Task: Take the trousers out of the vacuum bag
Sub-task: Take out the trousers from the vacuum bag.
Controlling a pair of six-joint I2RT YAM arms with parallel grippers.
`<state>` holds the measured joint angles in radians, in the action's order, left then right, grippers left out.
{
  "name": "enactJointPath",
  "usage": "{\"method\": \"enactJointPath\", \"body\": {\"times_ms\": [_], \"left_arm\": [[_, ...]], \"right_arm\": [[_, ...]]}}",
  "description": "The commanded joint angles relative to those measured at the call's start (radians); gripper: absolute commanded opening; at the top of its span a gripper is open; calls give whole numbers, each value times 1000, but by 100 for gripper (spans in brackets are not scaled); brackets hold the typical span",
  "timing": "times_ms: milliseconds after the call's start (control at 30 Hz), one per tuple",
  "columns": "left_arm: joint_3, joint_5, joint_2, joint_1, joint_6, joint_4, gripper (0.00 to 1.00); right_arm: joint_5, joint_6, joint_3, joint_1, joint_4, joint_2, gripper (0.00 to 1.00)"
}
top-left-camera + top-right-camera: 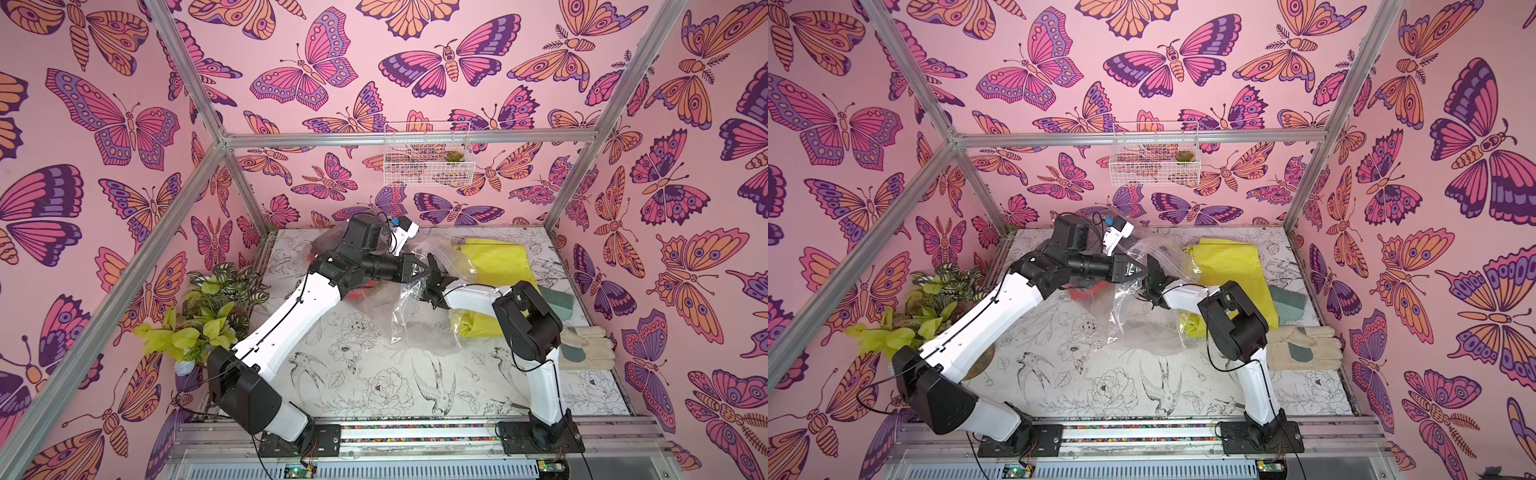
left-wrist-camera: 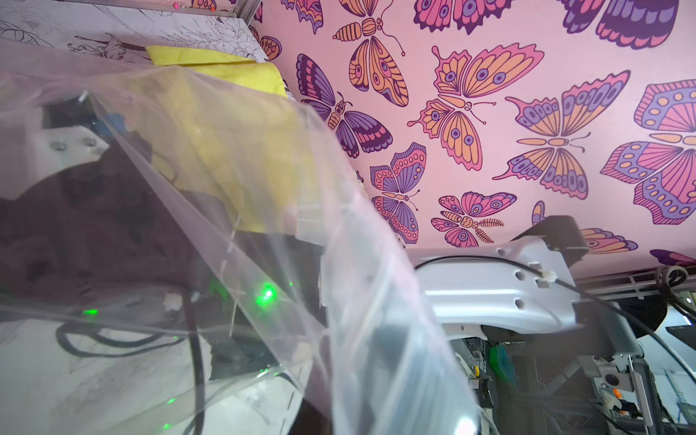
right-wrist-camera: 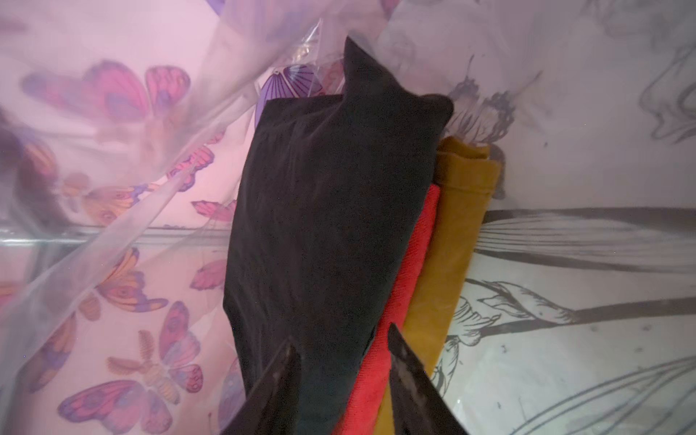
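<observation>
Pincer right [image 3: 341,333] | half-open astride black trousers [image 3: 320,207] | contact unclear

Vacuum bag [image 1: 409,309]: large, clear, crinkled plastic, partly raised off the table [image 1: 374,374] near its middle, with one loose edge hanging in folds. It shows in both top views [image 1: 1121,316] and fills much of both wrist views [image 2: 357,301] [image 3: 113,233]. Trousers, inside the bag: black pair [image 3: 331,226], folded, outermost in a stack seen on edge. The red pair [image 3: 391,339] touches it, and the mustard-brown pair [image 3: 455,226] touches the red. Red shows through the plastic in both top views [image 1: 365,293] [image 1: 1088,293]. Trousers, outside the bag: yellow pair [image 1: 498,259] [image 1: 1225,262], lying flat at the table's far right, with bag plastic over one edge [image 2: 226,71].
</observation>
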<state>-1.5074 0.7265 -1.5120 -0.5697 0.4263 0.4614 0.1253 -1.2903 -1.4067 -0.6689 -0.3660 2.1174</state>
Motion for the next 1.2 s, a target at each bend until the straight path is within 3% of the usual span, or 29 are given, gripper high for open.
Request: {"method": "enactJointPath", "body": {"times_ms": [0,167,433,800,1167], "left_arm": [[22,62,36,-12,-29,-59,0],[56,64,70,-12,-49,-52,0],[57,-68,101,-10,-163,140,0],[110,-56,160,-7,-266,196,0],[112,18,94,-6,-286,205,0]], "right_arm": [[23,21,-54,26,52,34,45],[-8,39,-120,37,61,75,46],[-11,49,-128,40,45,75,46],[-40,-24,-83,72,-53,101,46],[-87,-62,-133,101,-97,165,40]]}}
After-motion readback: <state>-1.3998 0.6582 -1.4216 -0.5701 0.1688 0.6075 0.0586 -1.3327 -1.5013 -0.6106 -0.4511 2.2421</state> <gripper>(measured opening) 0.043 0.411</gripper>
